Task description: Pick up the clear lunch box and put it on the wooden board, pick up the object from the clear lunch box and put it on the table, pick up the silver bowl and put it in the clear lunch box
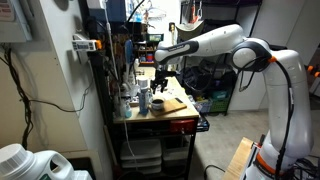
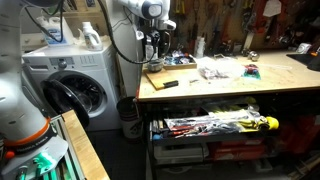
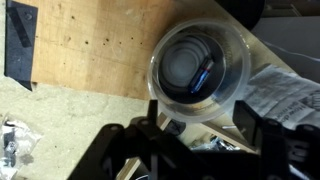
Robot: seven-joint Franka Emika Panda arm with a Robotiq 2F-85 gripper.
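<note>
In the wrist view the clear lunch box is a round see-through tub standing on the right corner of the wooden board. Inside it I see greyish rings and a small blue object; I cannot tell whether the rings are the silver bowl. My gripper is open, its two dark fingers spread just below the tub's near rim with nothing between them. In both exterior views the gripper hangs low over the board at the table's end.
Crumpled white paper or plastic lies right of the tub. A dark flat piece lies at the board's left edge. Bottles and a cup stand beside the board. The table carries tools and clutter; a washing machine stands beside it.
</note>
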